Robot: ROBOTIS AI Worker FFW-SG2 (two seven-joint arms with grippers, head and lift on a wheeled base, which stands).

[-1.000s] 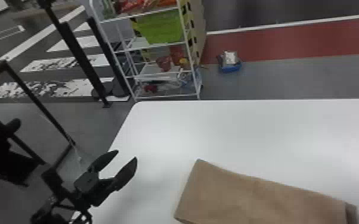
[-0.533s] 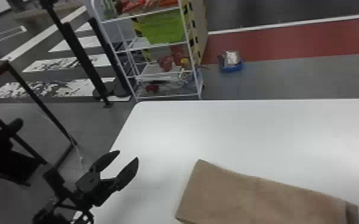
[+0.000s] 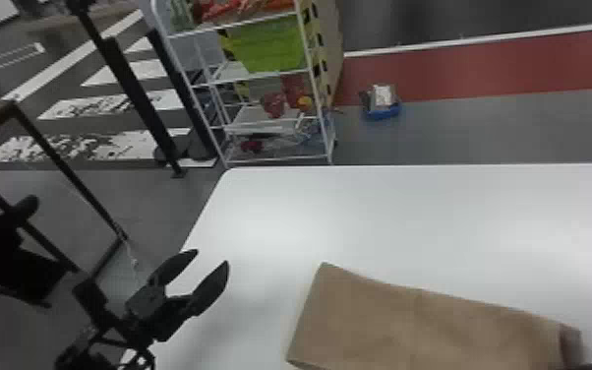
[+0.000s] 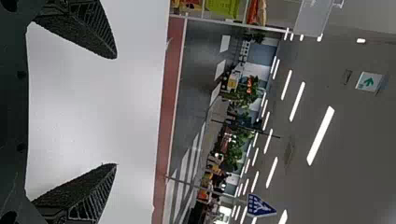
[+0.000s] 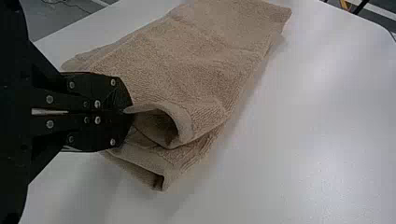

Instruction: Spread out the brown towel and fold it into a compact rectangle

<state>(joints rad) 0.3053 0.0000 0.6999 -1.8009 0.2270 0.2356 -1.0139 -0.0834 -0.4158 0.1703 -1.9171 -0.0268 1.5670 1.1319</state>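
On the table [image 3: 408, 211], the towel [image 3: 418, 329] slants; long axis left-right.

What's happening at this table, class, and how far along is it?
A robot is folding a brown towel on a white table. Its right gripper is closed on the edge of one end, where the cloth curls up. The towel already lies in layers as a long strip. The left gripper is open, off to the towel's left, holding nothing.
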